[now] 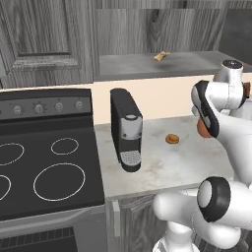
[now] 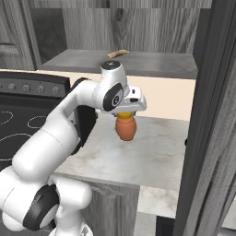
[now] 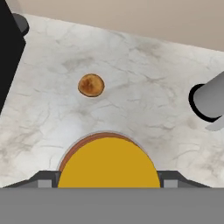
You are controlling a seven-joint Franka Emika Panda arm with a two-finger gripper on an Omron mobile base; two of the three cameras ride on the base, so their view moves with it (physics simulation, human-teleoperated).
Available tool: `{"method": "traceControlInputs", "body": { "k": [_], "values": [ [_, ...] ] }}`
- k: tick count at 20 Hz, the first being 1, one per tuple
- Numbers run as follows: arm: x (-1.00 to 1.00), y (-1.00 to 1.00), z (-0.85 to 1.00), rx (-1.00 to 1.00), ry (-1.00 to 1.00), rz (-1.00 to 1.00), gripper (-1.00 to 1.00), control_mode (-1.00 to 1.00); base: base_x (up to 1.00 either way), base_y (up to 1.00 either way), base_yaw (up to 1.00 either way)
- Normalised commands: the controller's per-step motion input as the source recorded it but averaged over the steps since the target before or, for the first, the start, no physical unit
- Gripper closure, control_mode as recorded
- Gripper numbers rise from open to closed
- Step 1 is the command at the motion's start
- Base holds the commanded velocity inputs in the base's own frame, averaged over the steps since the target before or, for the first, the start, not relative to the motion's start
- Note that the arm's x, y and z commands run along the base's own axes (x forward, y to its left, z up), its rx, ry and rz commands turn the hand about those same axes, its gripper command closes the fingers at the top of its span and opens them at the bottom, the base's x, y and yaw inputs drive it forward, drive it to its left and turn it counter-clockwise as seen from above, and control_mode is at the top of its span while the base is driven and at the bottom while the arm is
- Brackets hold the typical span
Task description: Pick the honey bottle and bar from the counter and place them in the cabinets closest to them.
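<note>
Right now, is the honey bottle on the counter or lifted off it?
Lifted: the honey bottle hangs upright from the gripper, clear above the counter.

The white arm with dark joints rises from the lower left of the right base view, bends at a raised elbow and reaches to the frame's centre, the wrist turned downward. Its two-finger gripper [image 2: 125, 114] points down, jaws closed around the yellow-capped top of a small rounded orange-brown honey bottle [image 2: 126, 127], which hangs lifted above the desk.
</note>
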Motion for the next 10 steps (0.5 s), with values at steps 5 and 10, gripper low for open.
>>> {"method": "traceControlInputs", "body": {
  "k": [5, 10],
  "values": [
    [0.0, 0.0, 0.78, 0.0, 0.0, -0.04, 1.0, -1.0, 0.0, 0.0, 0.0],
    [0.0, 0.0, 0.84, 0.0, 0.0, -0.03, 1.0, -1.0, 0.0, 0.0, 0.0]
  ]
}}
